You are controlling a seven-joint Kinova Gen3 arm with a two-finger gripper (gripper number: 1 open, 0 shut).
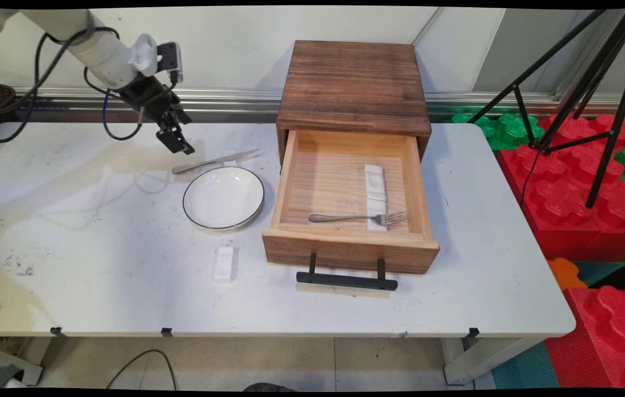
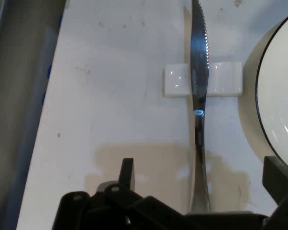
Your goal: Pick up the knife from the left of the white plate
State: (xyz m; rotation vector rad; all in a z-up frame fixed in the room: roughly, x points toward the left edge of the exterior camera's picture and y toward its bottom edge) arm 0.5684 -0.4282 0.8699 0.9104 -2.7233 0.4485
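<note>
Above the table's far left part, the black gripper [image 1: 179,144] hangs with its two fingers [image 2: 127,173] spread wide, pinching nothing. Just below it lies a slim steel table knife [image 1: 214,161], its handle end nearest the gripper and its serrated blade resting across a small glossy white ceramic rest [image 2: 203,79]; in the hand view the handle runs between the parted fingers. Beside the knife on its near side sits a round white shallow plate [image 1: 223,197] with a thin dark rim line. Nearer the table's front edge lies a second small white rest [image 1: 224,263], apart from the plate. To the right stands a dark-stained wooden cabinet [image 1: 353,85], its pale, grained drawer [image 1: 350,251] pulled out, with a black bar handle [image 1: 346,280] in front. Inside the drawer a metal fork [image 1: 356,218] lies with its tines on a long white rectangular rest [image 1: 375,184]. All stands on the smooth, scuffed white table [image 1: 97,275].
</note>
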